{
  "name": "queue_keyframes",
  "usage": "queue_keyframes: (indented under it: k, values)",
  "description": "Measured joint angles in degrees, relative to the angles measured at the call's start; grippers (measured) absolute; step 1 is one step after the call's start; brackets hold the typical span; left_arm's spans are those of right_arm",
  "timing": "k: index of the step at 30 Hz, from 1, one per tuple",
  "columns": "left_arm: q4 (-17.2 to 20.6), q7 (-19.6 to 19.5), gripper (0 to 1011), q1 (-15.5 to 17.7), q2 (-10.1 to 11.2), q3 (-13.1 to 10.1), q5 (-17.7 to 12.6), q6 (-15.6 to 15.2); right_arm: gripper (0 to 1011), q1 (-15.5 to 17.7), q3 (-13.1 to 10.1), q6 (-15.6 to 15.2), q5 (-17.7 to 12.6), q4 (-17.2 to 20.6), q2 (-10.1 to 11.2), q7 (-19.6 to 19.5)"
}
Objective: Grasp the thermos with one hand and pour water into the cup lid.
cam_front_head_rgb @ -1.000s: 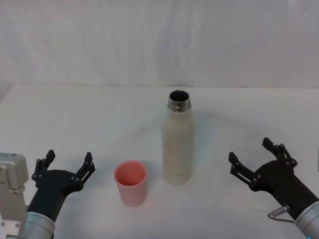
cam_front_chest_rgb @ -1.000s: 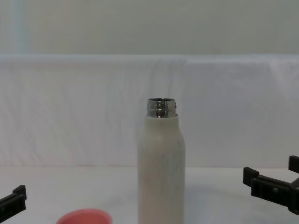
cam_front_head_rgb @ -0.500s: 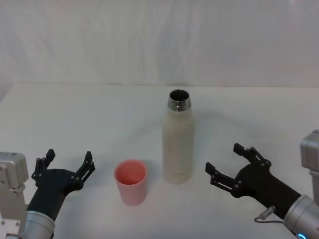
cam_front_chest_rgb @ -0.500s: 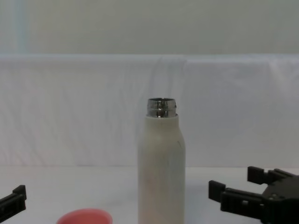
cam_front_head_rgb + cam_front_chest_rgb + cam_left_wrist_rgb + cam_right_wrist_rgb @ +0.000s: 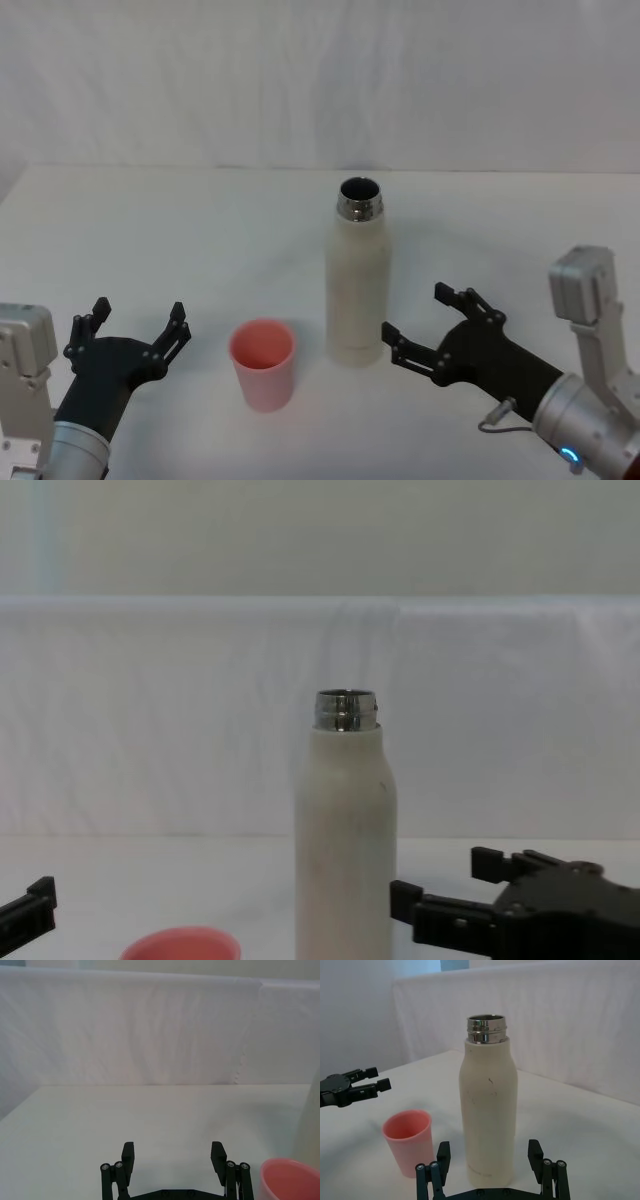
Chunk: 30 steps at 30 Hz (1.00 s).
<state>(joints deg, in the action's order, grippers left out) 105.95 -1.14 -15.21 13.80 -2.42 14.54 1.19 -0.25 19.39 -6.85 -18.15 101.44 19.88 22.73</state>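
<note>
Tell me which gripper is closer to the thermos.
The right gripper: its open fingers sit just beside the thermos base. The left gripper stays parked beyond the cup lid.

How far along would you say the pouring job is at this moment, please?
Done: the tall cream-white thermos stands uncapped beside the small salmon-pink cup lid on the white table. In hand: the right gripper reaches toward the thermos's lower body, jaws open, not yet touching it. Left: grasping, lifting and pouring. The left gripper sits open near the table's left side.
</note>
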Motion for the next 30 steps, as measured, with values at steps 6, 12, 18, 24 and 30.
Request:
queue_keyframes:
  k: [6, 12, 18, 24, 30]
  values:
    - [0.00, 0.00, 1001, 0.00, 0.00, 0.00, 0.00, 0.00, 1000, -2.40, 1.81, -0.14, -0.12, -2.13, -0.31, -0.49]
    - [0.00, 0.00, 1001, 0.00, 0.00, 0.00, 0.00, 0.00, 1000, -4.30, 2.92, 0.16, -0.44, -3.98, -0.98, -1.28]
    - [0.00, 0.00, 1001, 0.00, 0.00, 0.00, 0.00, 0.00, 1000, -5.80, 3.57, 0.33, -0.78, -5.40, -1.64, -1.74]
    - [0.00, 0.00, 1001, 0.00, 0.00, 0.00, 0.00, 0.00, 1000, -7.40, 4.36, 0.46, -1.01, -6.73, -2.24, -1.96]
    - [0.00, 0.00, 1001, 0.00, 0.00, 0.00, 0.00, 0.00, 1000, -8.30, 4.93, 0.51, -1.17, -7.67, -2.58, -1.97]
